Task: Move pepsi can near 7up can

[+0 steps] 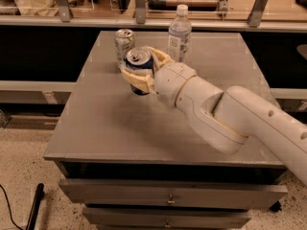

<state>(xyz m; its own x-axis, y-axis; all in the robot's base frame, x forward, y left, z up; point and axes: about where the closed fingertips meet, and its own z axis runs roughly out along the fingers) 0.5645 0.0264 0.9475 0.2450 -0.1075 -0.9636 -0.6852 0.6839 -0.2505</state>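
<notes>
The dark blue pepsi can with a silver top stands upright in my gripper, whose cream fingers wrap both sides of it. The can's base is at or just above the grey table; I cannot tell if it touches. The pale 7up can stands upright just behind and to the left of the pepsi can, very close to it. My white arm reaches in from the lower right.
A clear plastic water bottle with a white cap stands to the right of the cans, just behind my wrist. The table has drawers below its front edge. A railing and a dark gap lie behind the table.
</notes>
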